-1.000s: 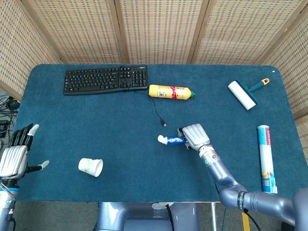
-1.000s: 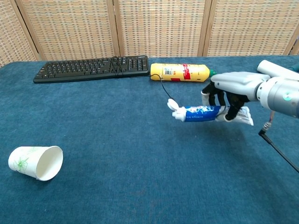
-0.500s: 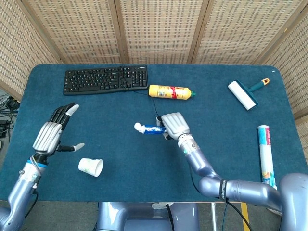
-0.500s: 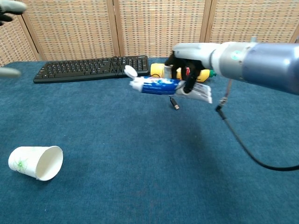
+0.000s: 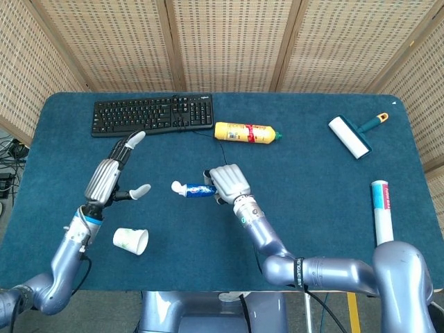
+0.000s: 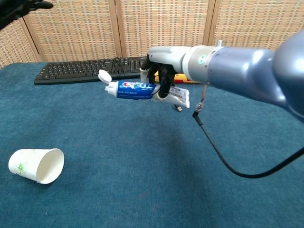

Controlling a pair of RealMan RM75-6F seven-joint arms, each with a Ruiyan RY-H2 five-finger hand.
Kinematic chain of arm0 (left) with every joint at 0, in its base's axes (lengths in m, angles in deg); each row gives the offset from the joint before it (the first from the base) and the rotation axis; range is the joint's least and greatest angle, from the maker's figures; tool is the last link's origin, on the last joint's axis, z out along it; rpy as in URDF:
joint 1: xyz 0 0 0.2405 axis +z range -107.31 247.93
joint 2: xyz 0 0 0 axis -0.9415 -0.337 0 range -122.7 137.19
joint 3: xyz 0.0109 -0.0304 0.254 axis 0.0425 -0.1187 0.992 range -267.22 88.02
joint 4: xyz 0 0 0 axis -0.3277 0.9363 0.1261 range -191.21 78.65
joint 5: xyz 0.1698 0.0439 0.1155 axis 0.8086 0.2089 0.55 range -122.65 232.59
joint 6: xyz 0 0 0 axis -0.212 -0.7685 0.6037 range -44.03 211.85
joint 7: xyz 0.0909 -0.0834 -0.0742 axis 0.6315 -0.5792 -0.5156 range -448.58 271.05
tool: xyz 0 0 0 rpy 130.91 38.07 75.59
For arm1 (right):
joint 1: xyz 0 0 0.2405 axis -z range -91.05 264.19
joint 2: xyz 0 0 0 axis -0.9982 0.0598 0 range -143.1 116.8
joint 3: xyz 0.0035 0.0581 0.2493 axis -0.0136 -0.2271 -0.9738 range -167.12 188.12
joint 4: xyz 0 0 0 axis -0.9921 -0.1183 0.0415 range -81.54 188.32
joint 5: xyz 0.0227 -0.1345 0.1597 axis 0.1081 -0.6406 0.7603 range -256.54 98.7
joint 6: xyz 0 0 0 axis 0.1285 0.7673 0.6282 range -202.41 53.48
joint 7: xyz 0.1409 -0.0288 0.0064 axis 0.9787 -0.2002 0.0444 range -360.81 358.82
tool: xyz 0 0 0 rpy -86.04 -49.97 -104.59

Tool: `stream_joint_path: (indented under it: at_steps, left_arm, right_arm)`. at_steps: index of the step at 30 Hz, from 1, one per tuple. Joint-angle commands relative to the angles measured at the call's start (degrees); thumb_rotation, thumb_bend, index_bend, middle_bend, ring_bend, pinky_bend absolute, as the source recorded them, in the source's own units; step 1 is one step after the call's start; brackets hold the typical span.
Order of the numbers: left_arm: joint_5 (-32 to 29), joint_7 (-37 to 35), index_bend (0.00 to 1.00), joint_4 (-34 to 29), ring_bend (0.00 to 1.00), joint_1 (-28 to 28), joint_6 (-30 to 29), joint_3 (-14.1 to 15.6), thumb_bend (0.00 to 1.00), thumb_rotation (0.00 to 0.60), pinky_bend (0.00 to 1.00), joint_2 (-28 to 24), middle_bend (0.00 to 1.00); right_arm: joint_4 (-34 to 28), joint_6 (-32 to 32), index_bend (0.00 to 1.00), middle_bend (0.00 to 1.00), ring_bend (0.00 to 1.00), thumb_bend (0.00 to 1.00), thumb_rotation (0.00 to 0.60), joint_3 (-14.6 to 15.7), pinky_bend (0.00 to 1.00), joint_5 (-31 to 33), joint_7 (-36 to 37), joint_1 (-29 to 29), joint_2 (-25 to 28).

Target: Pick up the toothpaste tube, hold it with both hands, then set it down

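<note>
The blue and white toothpaste tube [image 5: 195,189] [image 6: 135,90] hangs level above the table, its flip cap open and pointing left. My right hand [image 5: 227,183] [image 6: 164,64] grips the tube just behind its middle. My left hand [image 5: 114,173] is raised to the left of the tube with its fingers spread and its thumb pointing at the cap, a short gap away. In the chest view only a dark bit of the left hand [image 6: 19,6] shows at the top left corner.
A white paper cup [image 5: 131,241] [image 6: 36,165] lies on its side at the front left. A black keyboard [image 5: 152,114] and a yellow bottle [image 5: 245,132] lie at the back, with a loose cable [image 5: 227,161] between. A lint roller [image 5: 354,135] and a rolled tube [image 5: 383,220] lie right.
My right hand has lifted the toothpaste tube off the table and carried it left. My left hand has risen from the table's left edge and moved right toward the tube.
</note>
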State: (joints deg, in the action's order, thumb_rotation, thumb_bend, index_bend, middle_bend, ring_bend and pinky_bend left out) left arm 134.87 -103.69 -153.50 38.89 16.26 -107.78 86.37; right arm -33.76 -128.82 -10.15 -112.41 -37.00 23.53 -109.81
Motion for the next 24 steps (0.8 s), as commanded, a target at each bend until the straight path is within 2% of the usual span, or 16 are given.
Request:
stream_joint_path:
  at_steps: [1, 10, 15, 24]
  left_arm:
    - [-1.5, -1.9, 0.00, 2.5, 0.00, -2.4, 0.7, -0.9, 0.00, 0.117, 0.00, 4.1, 0.00]
    - [-4.1, -2.6, 0.00, 7.8, 0.00, -6.6, 3.2, -1.1, 0.00, 0.117, 0.00, 11.7, 0.00]
    - [-4.9, -5.0, 0.00, 11.5, 0.00, -7.8, 1.8, -1.6, 0.00, 0.117, 0.00, 16.9, 0.00]
    - [-5.1, -6.8, 0.00, 15.3, 0.00, -9.3, 2.2, -1.6, 0.00, 0.117, 0.00, 20.8, 0.00]
  right_arm:
    - [1.3, -0.6, 0.67, 0.65, 0.58, 0.64, 0.600, -0.1, 0.67, 1.2, -0.3, -1.2, -1.4]
    - [2.2, -0.9, 0.67, 0.66, 0.58, 0.64, 0.600, 0.9, 0.67, 0.6, 0.3, -2.0, -2.9]
    - [1.8, -1.2, 0.67, 0.66, 0.58, 0.64, 0.600, 1.2, 0.67, 0.3, 0.7, -2.2, -3.2]
    - [1.3, -1.6, 0.67, 0.66, 0.58, 0.64, 0.600, 1.4, 0.67, 0.5, 0.9, -2.5, -3.3]
